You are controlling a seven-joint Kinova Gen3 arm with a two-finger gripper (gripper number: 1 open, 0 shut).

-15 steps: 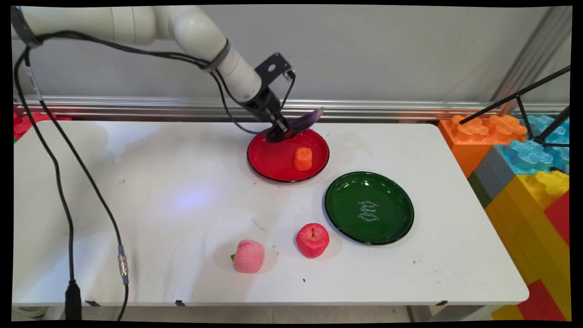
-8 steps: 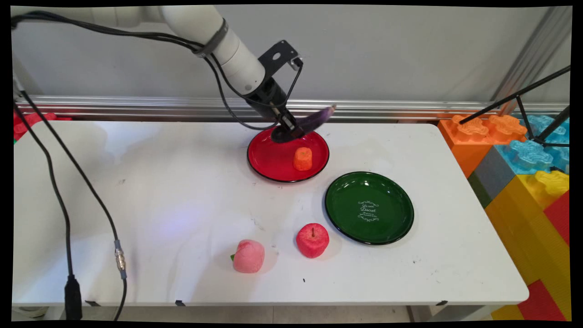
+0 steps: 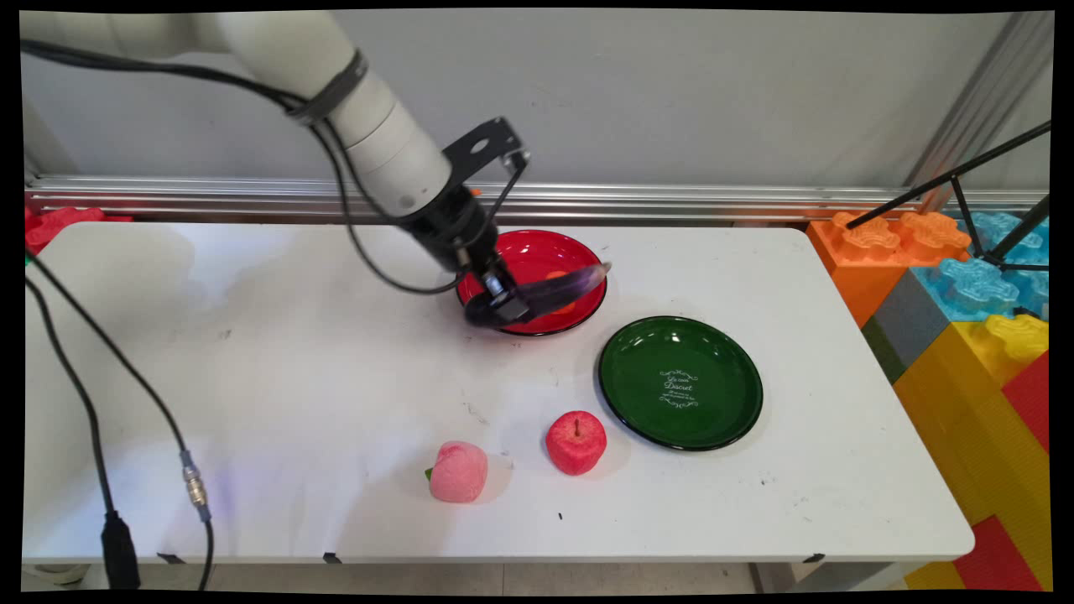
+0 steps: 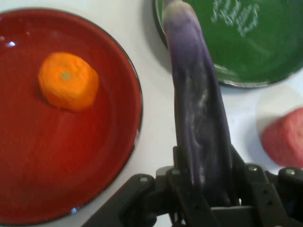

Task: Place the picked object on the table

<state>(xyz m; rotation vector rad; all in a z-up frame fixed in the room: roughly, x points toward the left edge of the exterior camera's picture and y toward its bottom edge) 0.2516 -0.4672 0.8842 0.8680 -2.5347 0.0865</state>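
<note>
- Between our jaws, clamped tight, the gripper [image 3: 506, 304] carries the aubergine [image 3: 560, 287] clear of the table.
- Since a second ago we have swung it from the red plate's [image 3: 529, 247] back rim to its front rim.
- An orange piece [image 4: 68, 81] sits on that plate.
- Green plate [image 3: 680, 382], apple [image 3: 576, 441] and peach [image 3: 458, 471] sit towards the white table's [image 3: 294, 369] front edge; toy blocks [image 3: 965, 294] stand off its right edge.

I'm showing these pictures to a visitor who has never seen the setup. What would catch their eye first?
Most striking is the long purple eggplant clamped in the black pincer, held in the air over the near edge of the red plate, where an orange fruit lies. To the right sits a green plate; a red apple and pink peach lie nearer the front.
</note>
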